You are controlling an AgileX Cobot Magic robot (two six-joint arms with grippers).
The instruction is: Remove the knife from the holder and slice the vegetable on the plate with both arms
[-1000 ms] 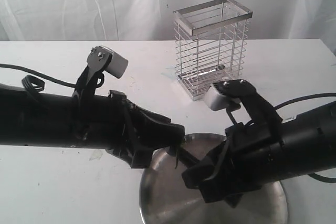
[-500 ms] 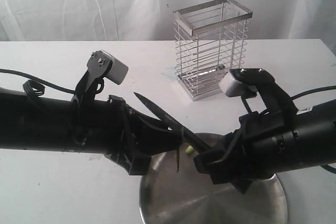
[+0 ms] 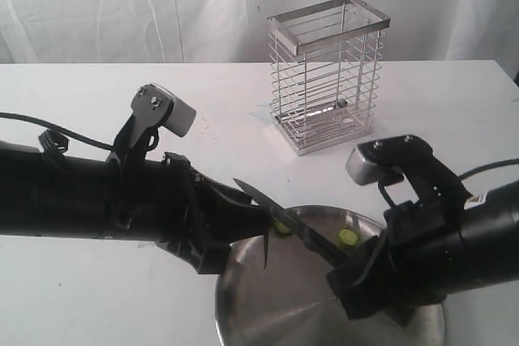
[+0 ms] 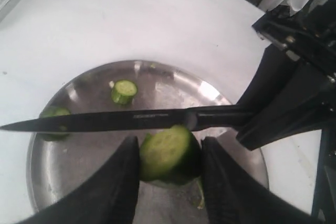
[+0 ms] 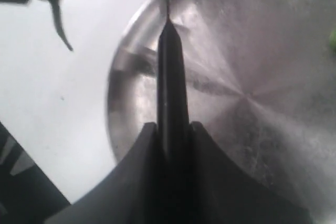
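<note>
White bench (image 3: pixel 227 111), white draped cloth (image 3: pixel 122 6) behind; wire holder (image 3: pixel 328 70) stands far, right of centre, steel plate (image 3: pixel 268 313) near centre. Left end effector (image 4: pixel 170 148) is closed partway on the vegetable (image 4: pixel 163 153) over the plate, with cut slices (image 4: pixel 124 90) lying beyond it. Right end effector (image 5: pixel 173 127) clamps the knife (image 4: pixel 105 121) by its handle, blade level across the vegetable's cut end.

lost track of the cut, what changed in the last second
The right fingers pulled back rightward with the knife; its blade tipped up, then came down across the vegetable. Slices now show on the plate. Left fingers still grip the vegetable; holder unmoved.
</note>
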